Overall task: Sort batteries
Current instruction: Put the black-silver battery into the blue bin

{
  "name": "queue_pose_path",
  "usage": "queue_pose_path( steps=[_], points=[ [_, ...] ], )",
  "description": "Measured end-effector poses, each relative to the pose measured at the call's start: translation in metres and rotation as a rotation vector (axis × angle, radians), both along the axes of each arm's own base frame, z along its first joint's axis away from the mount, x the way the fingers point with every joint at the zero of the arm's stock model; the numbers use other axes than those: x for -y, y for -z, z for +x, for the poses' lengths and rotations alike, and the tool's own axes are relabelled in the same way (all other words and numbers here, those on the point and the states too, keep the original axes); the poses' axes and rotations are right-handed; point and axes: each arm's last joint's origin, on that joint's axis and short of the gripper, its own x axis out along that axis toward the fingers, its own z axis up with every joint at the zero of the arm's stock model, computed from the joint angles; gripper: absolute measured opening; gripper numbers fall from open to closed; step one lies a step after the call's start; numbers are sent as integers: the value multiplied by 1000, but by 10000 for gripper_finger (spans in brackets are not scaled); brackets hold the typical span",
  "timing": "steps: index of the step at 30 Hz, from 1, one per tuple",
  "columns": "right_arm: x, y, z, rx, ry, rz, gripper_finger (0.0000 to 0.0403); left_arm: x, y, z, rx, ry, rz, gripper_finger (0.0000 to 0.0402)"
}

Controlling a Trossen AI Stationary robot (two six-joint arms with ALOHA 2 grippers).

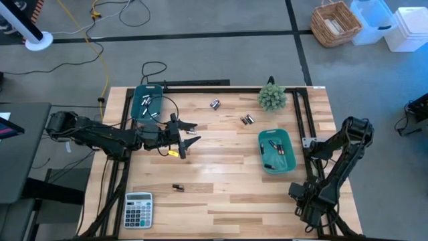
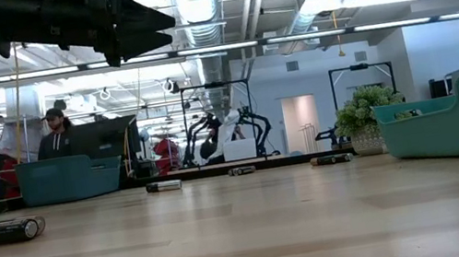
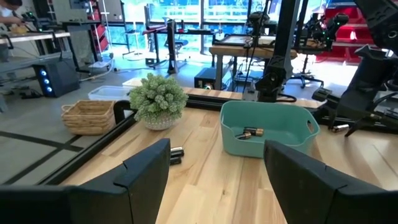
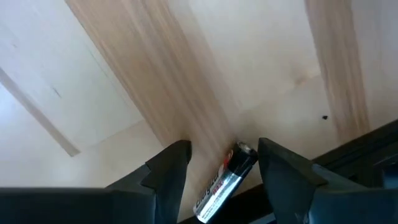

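- Batteries lie scattered over the wooden table (image 1: 227, 194): one silver-and-dark battery (image 4: 224, 183) lies between the spread fingers of the right gripper (image 4: 221, 165), at the table's right edge.
- Others lie in the left teal bin (image 1: 137, 107) and the right teal bin (image 1: 262, 150), with loose pairs (image 1: 247, 120) near the potted plant (image 1: 272, 98).
- Left gripper (image 1: 189, 134) hovers mid-table, fingers spread, holding nothing.
- Calculator (image 1: 138, 209) sits at the near-left corner.
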Motion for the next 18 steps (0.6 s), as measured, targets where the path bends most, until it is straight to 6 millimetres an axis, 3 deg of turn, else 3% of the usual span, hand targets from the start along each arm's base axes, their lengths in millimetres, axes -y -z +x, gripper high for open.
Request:
queue_pose_path(
  steps=[12,18],
  points=[
    [0,0,3,4,-63,13,209,0,2,0,-21,0,11,254],
    [0,0,4,8,-111,21,163,0,2,0,-21,0,10,254]
  ],
)
